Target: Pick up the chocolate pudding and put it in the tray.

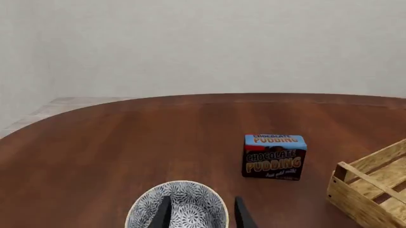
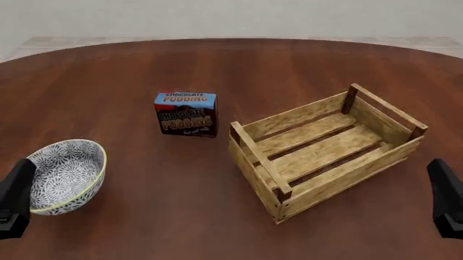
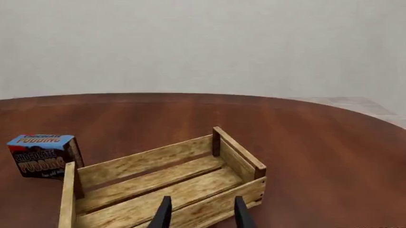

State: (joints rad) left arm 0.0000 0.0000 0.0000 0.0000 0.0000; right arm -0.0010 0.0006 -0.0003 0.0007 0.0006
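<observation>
The chocolate pudding (image 2: 186,114) is a small box with a dark brown front and light blue top, standing upright on the table left of the tray (image 2: 347,176), a light wooden slatted crate with nothing in it. My left gripper (image 1: 203,216) is open, low at the near left, just behind the bowl and well short of the pudding (image 1: 275,156). Open too, my right gripper (image 3: 202,216) sits at the near right, facing the tray's near wall (image 3: 146,161). In the right wrist view the pudding (image 3: 43,156) shows past the crate's end. Neither gripper holds anything.
A black-and-white patterned bowl (image 2: 65,176) with a yellow rim sits at the near left, right in front of my left gripper (image 2: 21,179). The round brown table's (image 2: 239,59) far edge curves along the back. My right gripper (image 2: 441,176) is beside the crate's near right corner.
</observation>
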